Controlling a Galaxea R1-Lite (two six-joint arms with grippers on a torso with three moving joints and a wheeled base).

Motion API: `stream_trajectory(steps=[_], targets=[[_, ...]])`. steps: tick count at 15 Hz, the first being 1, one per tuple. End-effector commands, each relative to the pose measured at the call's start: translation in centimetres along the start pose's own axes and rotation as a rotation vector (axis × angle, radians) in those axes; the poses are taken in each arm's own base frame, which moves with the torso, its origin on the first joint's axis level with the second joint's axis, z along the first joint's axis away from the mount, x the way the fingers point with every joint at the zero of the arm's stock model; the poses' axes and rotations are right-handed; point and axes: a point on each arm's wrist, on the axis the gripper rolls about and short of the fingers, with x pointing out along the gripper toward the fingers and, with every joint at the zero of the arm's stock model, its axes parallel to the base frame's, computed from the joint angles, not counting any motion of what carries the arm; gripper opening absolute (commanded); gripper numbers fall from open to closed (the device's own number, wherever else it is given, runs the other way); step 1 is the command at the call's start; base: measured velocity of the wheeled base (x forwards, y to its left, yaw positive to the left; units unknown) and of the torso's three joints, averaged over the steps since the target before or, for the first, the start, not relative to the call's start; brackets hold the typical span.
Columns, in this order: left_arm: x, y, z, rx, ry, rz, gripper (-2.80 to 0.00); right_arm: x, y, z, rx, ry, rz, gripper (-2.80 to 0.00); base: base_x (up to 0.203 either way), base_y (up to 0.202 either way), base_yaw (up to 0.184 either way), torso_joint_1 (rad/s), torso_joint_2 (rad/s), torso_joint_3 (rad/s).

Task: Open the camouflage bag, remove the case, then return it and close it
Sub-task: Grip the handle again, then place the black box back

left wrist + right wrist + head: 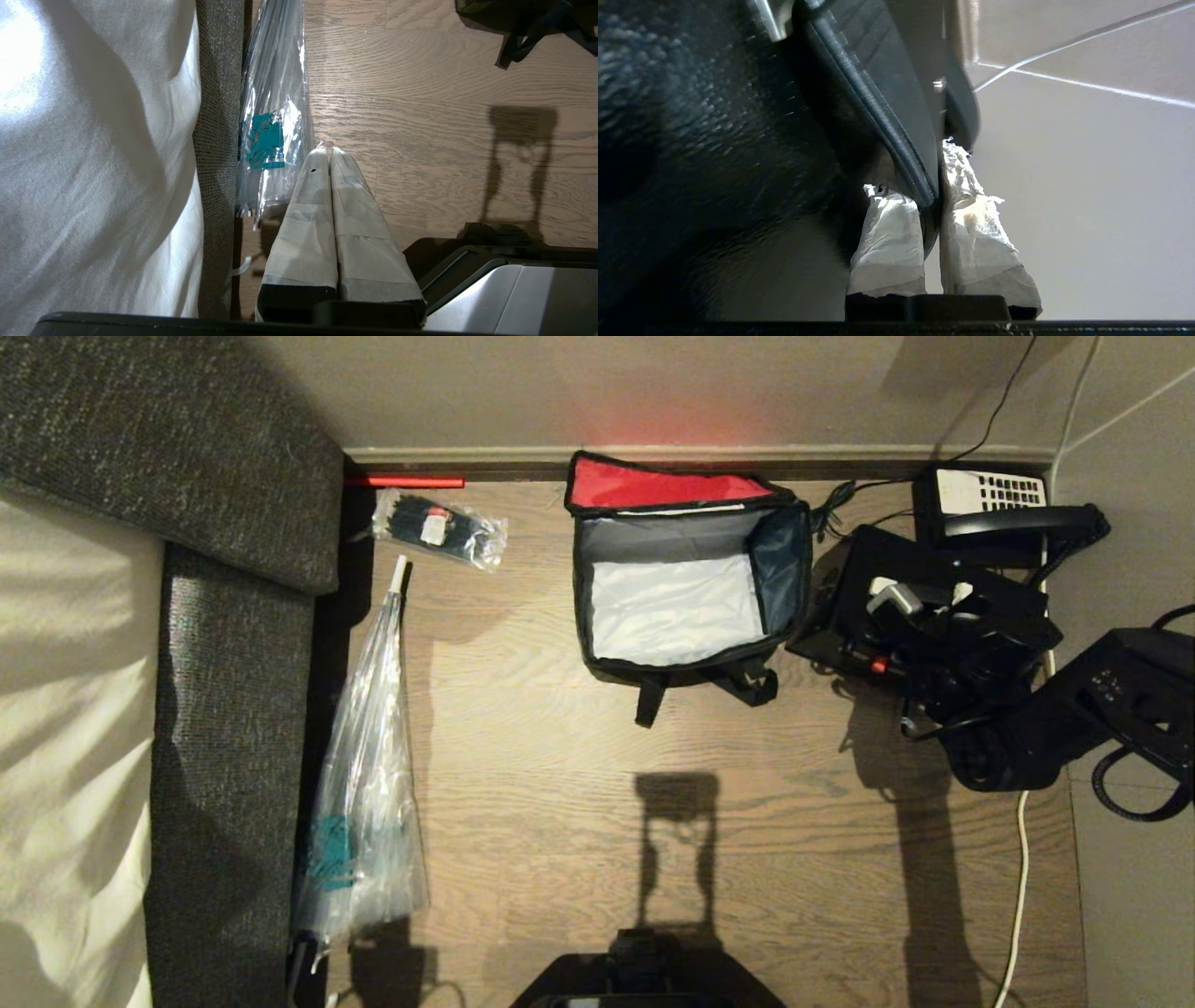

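**Got the case by its handle, bag was sitting open and empty**

So the camouflage bag (689, 581) sat on the wooden floor near the back wall, lid flipped up showing the red inside, silvery lining bare. Nothing in it. The case (920, 593) was out, just to the right of the bag, next to the black desk phone (999, 509).

My right pincer (930, 205) was clamped on the case's handle, one taped finger on each face, and I could see its ribbed rim running between them in the wrist view. Jaws were nearly together, so that handle was slim.

My read on handling: the case looked stiff and flat, smooth and a bit glossy, so I figured it could slip or swing if held by one corner only. A deeper bite on the handle seemed safer than the fingertips. Weight I honestly couldn't tell. The bag was the opposite, soft and floppy, so I guessed its walls might sag inward when the case went back in, and it's nearly as wide as the opening.

Left pincer (331, 161) was parked high by the bed, clenched on nothing, near a clear plastic bag (364, 775).
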Motion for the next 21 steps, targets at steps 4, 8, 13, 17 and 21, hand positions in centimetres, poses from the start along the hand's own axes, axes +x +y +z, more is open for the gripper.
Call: stream_trajectory(steps=[4, 8, 13, 17, 21], targets=[[0.0, 0.0, 0.0, 0.000, 0.002, 0.000, -2.80, -0.1, -6.7, 1.7, 0.000, -0.063, -0.124, -2.80, 0.000, 0.000, 0.000, 0.000, 0.00, 0.000], [0.0, 0.0, 0.0, 0.000, -0.001, 0.000, -2.80, -1.1, -8.8, 1.7, -0.023, -0.071, -0.132, -2.80, 0.000, 0.000, 0.000, 0.000, 0.00, 0.000], [0.0, 0.0, 0.0, 0.000, 0.000, 0.000, -2.80, -1.9, -11.8, 2.3, -0.038, -0.093, -0.174, -2.80, 0.000, 0.000, 0.000, 0.000, 0.00, 0.000], [0.0, 0.0, 0.0, 0.000, 0.001, 0.000, -2.80, -2.8, -14.2, 3.7, -0.038, -0.123, -0.219, -2.80, 0.000, 0.000, 0.000, 0.000, 0.00, 0.000], [0.0, 0.0, 0.0, -0.001, 0.000, 0.000, -2.80, -3.9, -17.0, 5.0, -0.037, -0.158, -0.274, -2.80, 0.000, 0.000, 0.000, 0.000, 0.00, 0.000]])
